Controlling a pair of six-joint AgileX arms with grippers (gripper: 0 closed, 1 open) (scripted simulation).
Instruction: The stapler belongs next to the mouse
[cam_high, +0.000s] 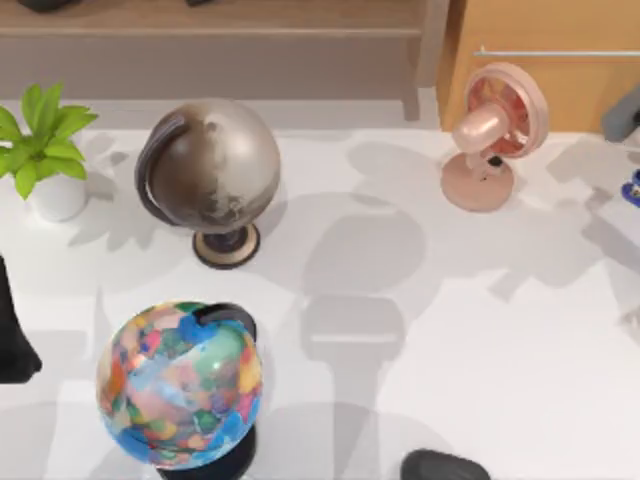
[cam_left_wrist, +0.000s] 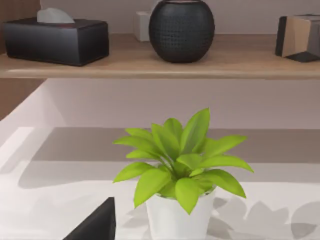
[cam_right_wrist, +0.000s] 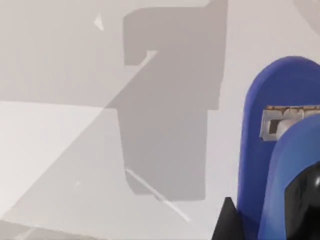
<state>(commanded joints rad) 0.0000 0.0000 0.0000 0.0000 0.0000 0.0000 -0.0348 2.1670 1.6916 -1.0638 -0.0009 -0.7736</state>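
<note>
Top view: the stapler is a small blue sliver at the table's far right edge, well to the right of the pink fan. The mouse lies at the near edge, right of the middle and well apart from the stapler. My right arm comes in as a grey shape at the right edge, just beyond the stapler. My left arm is a dark shape at the left edge, below the plant and apart from everything. A grey globe stands left of centre, with a colourful globe nearer to me.

Left wrist view: the plant stands in its white pot straight ahead. Behind it, a shelf carries a black tissue box and a round black vase. A dark wedge of the left gripper shows at the picture's edge. I cannot tell whether this gripper is apart or together.

Right wrist view: the stapler is very close, its blue body lying on the white table with its metal staple channel showing. A dark tip of the right gripper sits right against the blue body. I cannot tell whether this gripper is clamped on it or standing apart.
</note>
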